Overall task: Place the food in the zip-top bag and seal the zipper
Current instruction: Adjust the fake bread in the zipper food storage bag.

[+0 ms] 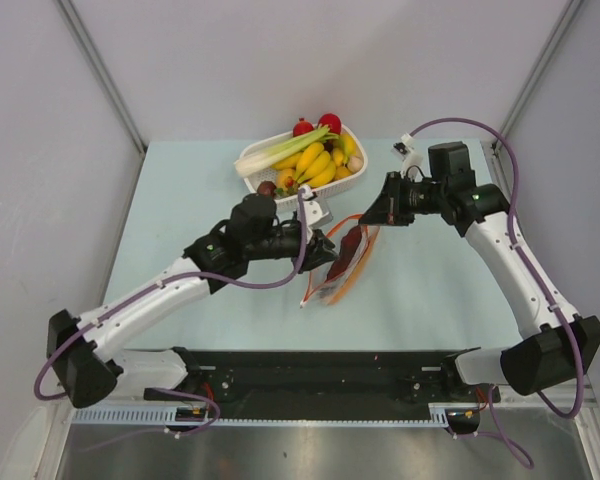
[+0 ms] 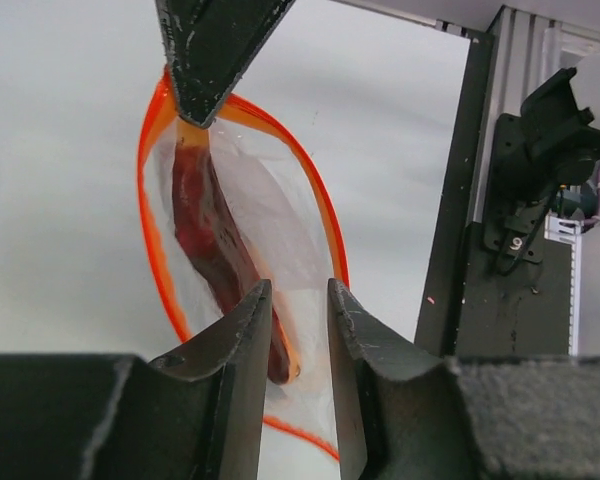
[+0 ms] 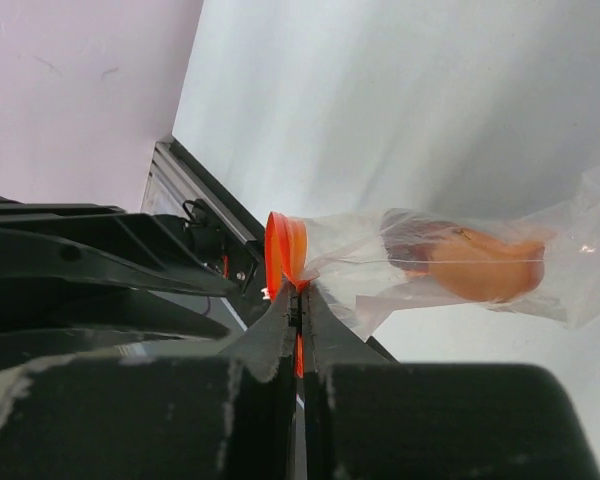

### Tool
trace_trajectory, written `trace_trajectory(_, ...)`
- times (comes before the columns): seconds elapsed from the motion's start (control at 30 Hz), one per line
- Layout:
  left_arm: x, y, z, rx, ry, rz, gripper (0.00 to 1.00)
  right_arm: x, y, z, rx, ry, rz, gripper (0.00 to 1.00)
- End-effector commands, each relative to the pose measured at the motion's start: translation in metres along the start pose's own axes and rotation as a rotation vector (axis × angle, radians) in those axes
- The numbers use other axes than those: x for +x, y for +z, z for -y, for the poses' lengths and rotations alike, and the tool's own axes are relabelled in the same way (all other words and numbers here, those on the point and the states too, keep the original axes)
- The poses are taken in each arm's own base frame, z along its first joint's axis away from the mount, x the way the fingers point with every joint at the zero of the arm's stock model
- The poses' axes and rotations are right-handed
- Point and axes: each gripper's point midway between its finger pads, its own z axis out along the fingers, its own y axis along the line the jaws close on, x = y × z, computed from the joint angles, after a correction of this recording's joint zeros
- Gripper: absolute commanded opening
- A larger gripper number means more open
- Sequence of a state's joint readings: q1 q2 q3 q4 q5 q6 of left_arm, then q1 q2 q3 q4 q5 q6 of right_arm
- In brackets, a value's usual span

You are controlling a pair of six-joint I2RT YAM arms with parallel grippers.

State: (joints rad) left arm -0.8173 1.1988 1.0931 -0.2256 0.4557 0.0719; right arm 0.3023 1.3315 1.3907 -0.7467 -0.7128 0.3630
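Right pincer point(image 3: 298, 292) clamps zipper point(image 3: 281, 246); zip-top bag point(image 3: 435, 262) extends beyond.

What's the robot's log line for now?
right gripper: shut on zipper | left gripper: open, at zip-top bag | inside: dark vegetable, orange piece

Open zip-top bag point(image 2: 270, 215), dark vegetable point(image 2: 205, 240) inside

— How does the left arm point(image 1: 170, 290) sit?
— Stretched from its base forward and inward toward the middle. The left claw point(image 2: 297, 288) points ahead with its jaws parted by a narrow gap, nothing between them.
— And the right arm point(image 1: 515, 260)?
— Bent at the elbow, reaching in from the right, facing the left one. The right claw point(image 3: 298, 288) is pressed tight, pinching the zipper point(image 3: 283, 243).
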Motion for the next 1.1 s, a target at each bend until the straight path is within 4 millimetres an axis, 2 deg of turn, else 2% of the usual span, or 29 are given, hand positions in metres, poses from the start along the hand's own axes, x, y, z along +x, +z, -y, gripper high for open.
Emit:
trace_trajectory(0.0, -0.020, 0.021, -0.012, -0.045, 0.099, 0.069, 0.34, -0.009, 0.002, -0.007, -0.020, -0.014, 0.024, 0.00)
trace_trajectory(0.1, -0.013, 0.037, -0.010, -0.019, 0.144, 0.066, 0.33, -0.009, 0.004, -0.005, -0.018, 0.000, 0.020, 0.00)
trace_trajectory(0.17, -0.008, 0.047, -0.017, -0.054, 0.144, 0.055, 0.34, -0.009, 0.005, -0.005, -0.023, 0.006, 0.016, 0.00)
trace_trajectory(0.2, -0.015, 0.050, -0.021, -0.070, 0.148, 0.090, 0.36, -0.009, 0.006, -0.005, -0.022, 0.008, 0.015, 0.00)
trace_trajectory(0.3, -0.014, 0.062, -0.034, -0.120, 0.175, 0.120, 0.40, -0.009, 0.009, -0.001, -0.010, 0.020, 0.008, 0.00)
trace_trajectory(0.37, -0.004, 0.073, -0.042, -0.128, 0.189, 0.098, 0.43, -0.008, 0.009, 0.001, -0.006, 0.030, 0.004, 0.00)
trace_trajectory(0.4, -0.006, 0.076, -0.041, -0.119, 0.203, 0.103, 0.44, -0.007, 0.011, 0.003, -0.004, 0.034, 0.000, 0.00)
trace_trajectory(0.53, 0.010, 0.091, -0.037, -0.056, 0.231, 0.099, 0.50, -0.008, 0.015, 0.006, -0.005, 0.060, -0.008, 0.00)
trace_trajectory(0.63, 0.017, 0.096, -0.033, -0.028, 0.237, 0.117, 0.54, -0.009, 0.015, 0.008, -0.004, 0.072, -0.006, 0.00)
trace_trajectory(0.73, 0.027, 0.104, -0.043, -0.069, 0.219, 0.105, 0.61, -0.007, 0.015, 0.006, -0.020, 0.082, -0.017, 0.00)
trace_trajectory(0.83, 0.032, 0.106, -0.055, -0.128, 0.212, 0.116, 0.72, -0.006, 0.014, 0.007, -0.019, 0.086, -0.020, 0.00)
trace_trajectory(0.9, 0.035, 0.106, -0.056, -0.136, 0.199, 0.121, 0.75, -0.005, 0.014, 0.007, -0.024, 0.089, -0.025, 0.00)
trace_trajectory(0.97, 0.039, 0.105, -0.058, -0.154, 0.190, 0.137, 0.84, -0.005, 0.015, 0.007, -0.027, 0.089, -0.029, 0.00)
trace_trajectory(1.07, 0.034, 0.098, -0.062, -0.193, 0.192, 0.183, 0.93, -0.003, 0.015, 0.007, -0.029, 0.096, -0.036, 0.00)
